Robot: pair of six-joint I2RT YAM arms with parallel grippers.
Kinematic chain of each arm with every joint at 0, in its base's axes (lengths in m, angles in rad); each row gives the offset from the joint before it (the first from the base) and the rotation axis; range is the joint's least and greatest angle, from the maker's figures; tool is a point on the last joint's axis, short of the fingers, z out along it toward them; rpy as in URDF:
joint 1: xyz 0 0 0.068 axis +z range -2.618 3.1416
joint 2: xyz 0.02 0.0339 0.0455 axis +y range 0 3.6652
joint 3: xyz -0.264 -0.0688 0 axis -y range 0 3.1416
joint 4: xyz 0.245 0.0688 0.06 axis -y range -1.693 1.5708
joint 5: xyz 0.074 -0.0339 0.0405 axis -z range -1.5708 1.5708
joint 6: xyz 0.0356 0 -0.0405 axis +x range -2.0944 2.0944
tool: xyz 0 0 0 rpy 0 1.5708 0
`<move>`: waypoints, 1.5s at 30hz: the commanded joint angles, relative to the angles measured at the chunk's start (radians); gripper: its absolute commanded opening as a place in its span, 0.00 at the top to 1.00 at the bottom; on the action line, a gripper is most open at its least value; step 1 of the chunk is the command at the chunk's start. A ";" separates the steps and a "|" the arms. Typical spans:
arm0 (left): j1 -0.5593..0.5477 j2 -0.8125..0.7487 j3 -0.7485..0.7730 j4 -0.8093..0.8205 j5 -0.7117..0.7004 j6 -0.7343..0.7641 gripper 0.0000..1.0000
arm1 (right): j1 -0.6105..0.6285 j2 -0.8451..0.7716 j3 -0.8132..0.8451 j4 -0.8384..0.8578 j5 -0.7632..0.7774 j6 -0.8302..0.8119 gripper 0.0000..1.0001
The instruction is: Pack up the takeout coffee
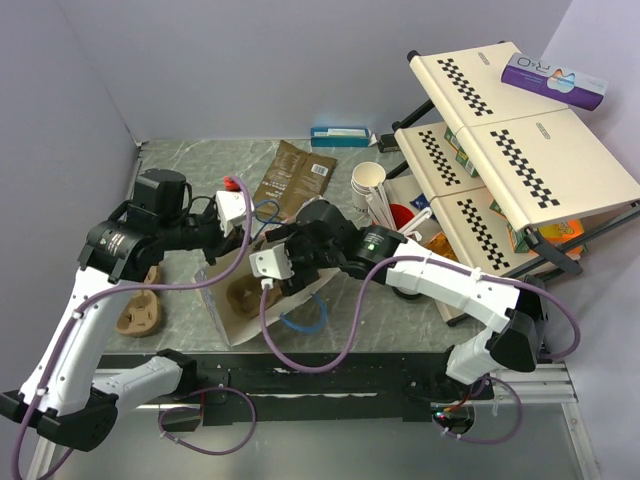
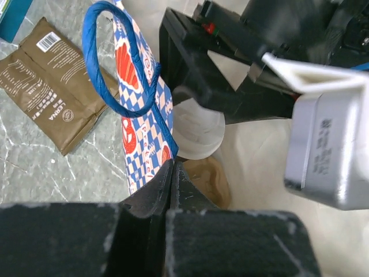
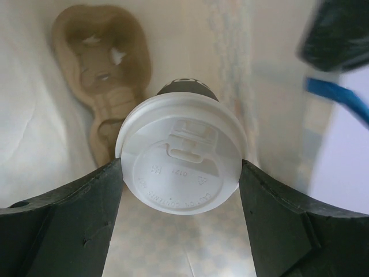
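The takeout coffee [image 3: 180, 170], a dark cup with a round white lid, hangs inside the open paper bag [image 2: 144, 115]. My right gripper [image 3: 180, 173] is shut on it, one finger on each side of the lid. A brown cardboard cup carrier [image 3: 104, 69] lies on the bag's floor below it. My left gripper [image 2: 172, 167] is shut on the bag's blue-checked rim next to the blue handle [image 2: 109, 86], and the white lid [image 2: 199, 130] shows just beyond it. In the top view both grippers meet over the bag [image 1: 225, 310], and the cup is hidden under my right gripper [image 1: 262, 280].
A second brown carrier [image 1: 140, 310] lies left of the bag. A brown coffee pouch [image 1: 295, 175], a blue box [image 1: 340, 135], a stack of lidless cream cups [image 1: 368, 185] and a red cup of sticks [image 1: 400, 215] stand behind. A checkered rack [image 1: 520, 150] fills the right.
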 commanded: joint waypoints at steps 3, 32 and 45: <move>-0.004 -0.046 -0.010 0.141 0.027 -0.039 0.99 | 0.001 0.030 0.105 -0.192 -0.003 -0.028 1.00; -0.148 -0.172 -0.258 0.474 -0.126 0.067 0.99 | 0.047 0.088 0.144 -0.281 0.166 0.061 1.00; -0.180 -0.204 -0.294 0.462 -0.124 0.081 0.99 | 0.049 0.138 0.207 -0.409 0.347 0.069 1.00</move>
